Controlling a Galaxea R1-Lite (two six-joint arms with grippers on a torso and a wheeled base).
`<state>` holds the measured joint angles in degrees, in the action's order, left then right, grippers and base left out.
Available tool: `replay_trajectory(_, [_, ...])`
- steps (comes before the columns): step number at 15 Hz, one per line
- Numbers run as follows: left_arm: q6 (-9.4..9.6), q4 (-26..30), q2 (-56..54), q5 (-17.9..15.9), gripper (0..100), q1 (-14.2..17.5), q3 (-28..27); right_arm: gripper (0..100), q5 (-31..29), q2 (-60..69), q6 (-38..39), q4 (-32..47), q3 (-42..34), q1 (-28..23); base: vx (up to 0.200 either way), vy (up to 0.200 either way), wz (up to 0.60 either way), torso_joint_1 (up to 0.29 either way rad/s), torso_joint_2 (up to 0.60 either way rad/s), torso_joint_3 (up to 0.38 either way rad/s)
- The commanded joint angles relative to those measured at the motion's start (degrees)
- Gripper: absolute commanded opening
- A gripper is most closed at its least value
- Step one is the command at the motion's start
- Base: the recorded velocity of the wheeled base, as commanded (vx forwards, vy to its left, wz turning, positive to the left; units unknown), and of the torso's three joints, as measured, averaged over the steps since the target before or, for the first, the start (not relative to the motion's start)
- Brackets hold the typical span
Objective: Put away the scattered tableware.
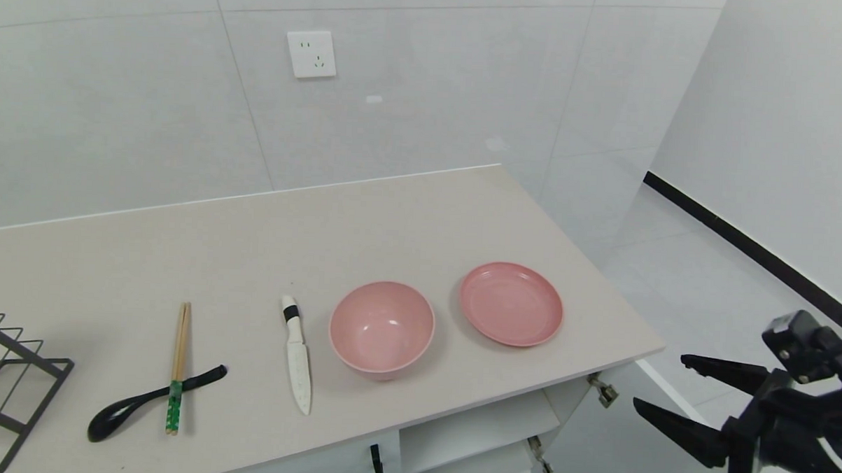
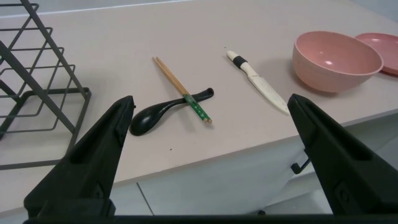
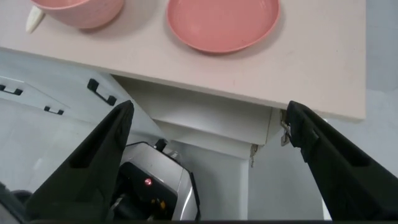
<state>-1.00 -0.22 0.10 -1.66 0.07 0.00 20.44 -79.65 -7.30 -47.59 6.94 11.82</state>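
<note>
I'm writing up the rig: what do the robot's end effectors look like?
Both are matte black. The right end effector has two long, tapering fingers on a blocky black wrist. The left end effector shows the same wedge-shaped fingers.

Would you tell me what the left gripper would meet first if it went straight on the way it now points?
Probably the chopsticks lying across the black spoon, though depth is unclear.
</note>
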Motion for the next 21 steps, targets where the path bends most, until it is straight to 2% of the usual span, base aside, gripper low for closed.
replay_trajectory(1, [-0.06, -0.04, 0.08, -0.01, 100, 0.01, 0.0, 100, -0.05, -7.18, -0.26, -2.24, 1.06, -0.57, 0.0, 0.0, 0.0, 0.0, 0.0, 0.0])
replay_trajectory(3, [0.03, -0.04, 0.08, -0.01, 100, 0.01, 0.0, 100, 0.12, -11.31, 0.27, -3.74, 4.4, -0.57, 0.0, 0.0, 0.0, 0.0, 0.0, 0.0])
replay_trajectory(7, [-0.06, -0.04, 0.08, -0.01, 100, 0.01, 0.0, 100, -0.14, -19.93, 8.62, -3.38, 14.77, -0.57, 0.0, 0.0, 0.0, 0.0, 0.0, 0.0])
replay_trajectory(14, [0.03, -0.04, 0.08, -0.01, 100, 0.01, 0.0, 100, -1.2, -37.07, 8.88, -3.82, 28.48, -1.1, 0.0, 0.0, 0.0, 0.0, 0.0, 0.0])
replay_trajectory(18, [0.03, 0.04, 0.08, -0.01, 100, 0.01, 0.0, 100, -0.93, -43.13, 8.97, -3.38, 37.89, -1.19, 0.0, 0.0, 0.0, 0.0, 0.0, 0.0])
replay_trajectory(21, [0.03, -0.04, 0.08, -0.01, 100, 0.01, 0.0, 100, -0.93, -46.29, 9.06, -3.38, 42.19, -0.93, 0.0, 0.0, 0.0, 0.0, 0.0, 0.0])
